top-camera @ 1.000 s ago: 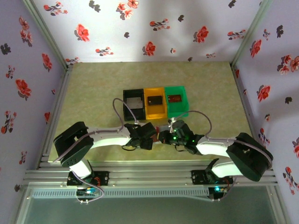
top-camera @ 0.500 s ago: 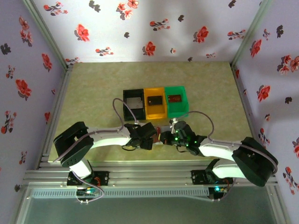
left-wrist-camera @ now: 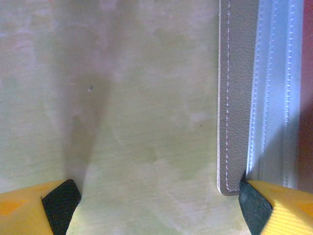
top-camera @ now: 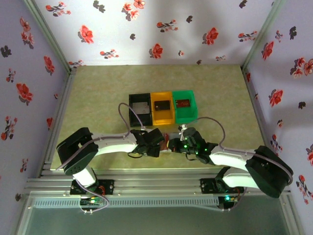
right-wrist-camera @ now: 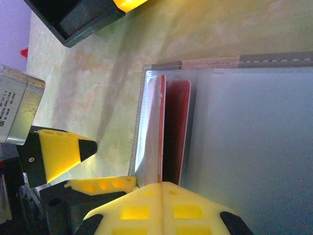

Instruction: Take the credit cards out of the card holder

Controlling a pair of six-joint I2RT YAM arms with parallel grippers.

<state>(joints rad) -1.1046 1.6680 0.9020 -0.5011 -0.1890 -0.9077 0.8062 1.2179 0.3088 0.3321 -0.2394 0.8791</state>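
A: While the right hand [right-wrist-camera: 163, 185] is clenched with the end of the card [right-wrist-camera: 176, 122] running into the seam between its fingers, I'd log that as a pinch. Risk?
B: It's a thin grip on the card's edge only. If the pull goes off-axis, the card may slip free or bend against the pocket.
A: Left hand [left-wrist-camera: 156, 205]?
B: Released and spread wide. One fingertip [left-wrist-camera: 254, 198] touches a corner of the holder [left-wrist-camera: 237, 98]. The other sits on bare table [left-wrist-camera: 122, 98].
A: So it's a weak pin.
B: Yes. If the pocket grabs the card, the holder could pivot on that corner or slide along with the card instead of giving it up.
A: Where's the holder?
B: It lies open on the table between both hands, on the near side of the bins [top-camera: 164, 118]. The card sits mostly inside its pocket.
A: Anything else?
B: The hands are very close together, so a sideways swing could knock them. I can't tell if more cards hide behind the red one.
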